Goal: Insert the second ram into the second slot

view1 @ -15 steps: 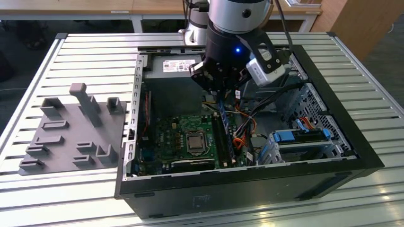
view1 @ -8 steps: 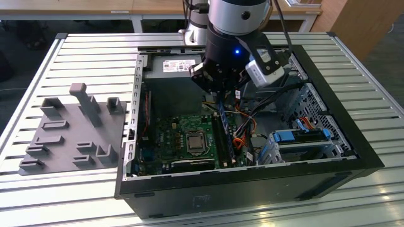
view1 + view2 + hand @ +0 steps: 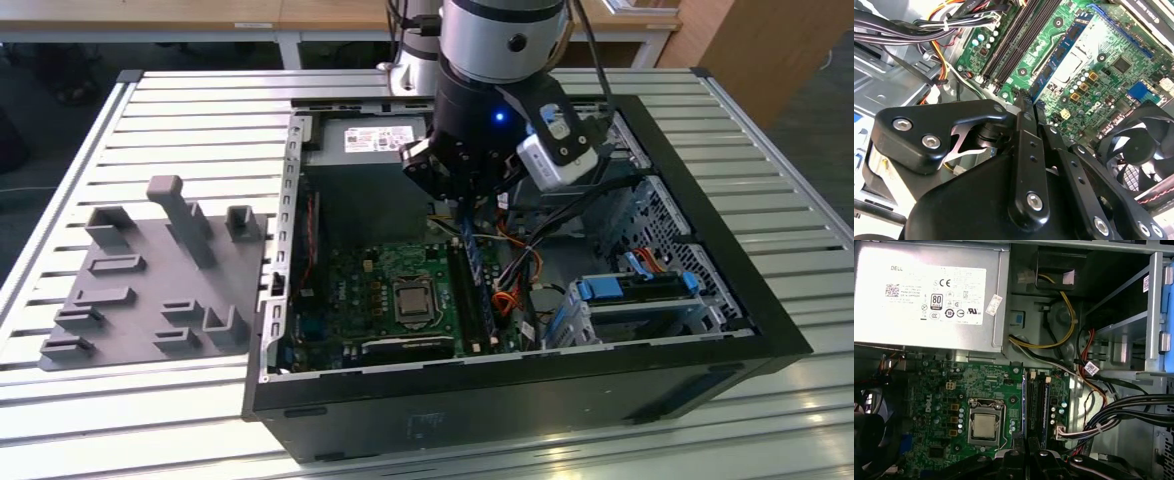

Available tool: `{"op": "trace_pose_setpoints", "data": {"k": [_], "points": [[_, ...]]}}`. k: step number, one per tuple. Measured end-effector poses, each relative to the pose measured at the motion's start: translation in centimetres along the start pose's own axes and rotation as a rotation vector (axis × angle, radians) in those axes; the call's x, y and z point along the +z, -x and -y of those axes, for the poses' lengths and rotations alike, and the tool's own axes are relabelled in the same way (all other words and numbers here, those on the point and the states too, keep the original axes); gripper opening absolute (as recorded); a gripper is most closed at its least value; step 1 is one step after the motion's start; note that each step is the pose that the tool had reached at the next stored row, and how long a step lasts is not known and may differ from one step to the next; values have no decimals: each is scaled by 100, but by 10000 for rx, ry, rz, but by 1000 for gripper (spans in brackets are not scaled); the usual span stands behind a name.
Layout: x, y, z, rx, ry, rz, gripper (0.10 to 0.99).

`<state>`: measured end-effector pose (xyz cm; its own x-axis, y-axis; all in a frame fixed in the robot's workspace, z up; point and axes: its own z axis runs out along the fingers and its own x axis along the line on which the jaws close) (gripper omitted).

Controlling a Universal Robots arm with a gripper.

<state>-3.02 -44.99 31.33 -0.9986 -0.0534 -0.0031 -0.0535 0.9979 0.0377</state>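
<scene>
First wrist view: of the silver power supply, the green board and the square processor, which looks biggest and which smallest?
1. power supply and board: they look about alike, so I won't rank one above the other.
2. processor: clearly smallest.

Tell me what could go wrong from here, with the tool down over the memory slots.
1. The blue ram stick stands along the dark slots, right at the tool. Whether it sits square in its slot cannot be told, so pressing now could strain the stick or the board.
2. The cable bundle runs close beside the slots and might snag the tool's body.
</scene>
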Motion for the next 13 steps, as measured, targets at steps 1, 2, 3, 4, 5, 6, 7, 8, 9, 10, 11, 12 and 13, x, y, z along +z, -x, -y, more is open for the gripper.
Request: {"op": "trace_pose_setpoints", "data": {"k": [1,2,3,4,5,6,7,8,9,10,11,12,13], "points": [[9,0,0,2,0,0,137],[17,0,1,4,0,0,137],[25,0,1,6,0,0,137],[34,0,1,8,0,0,137],[41,0,2,10,0,0,137],[50,0,2,11,0,1,137],[60,0,2,13,0,1,137],[72,0,3,14,0,1,137],[82,0,3,15,0,1,137],[92,0,4,15,0,1,137],[100,0,4,15,0,1,137],[111,0,4,16,0,1,137],[123,0,5,16,0,1,137]]}}
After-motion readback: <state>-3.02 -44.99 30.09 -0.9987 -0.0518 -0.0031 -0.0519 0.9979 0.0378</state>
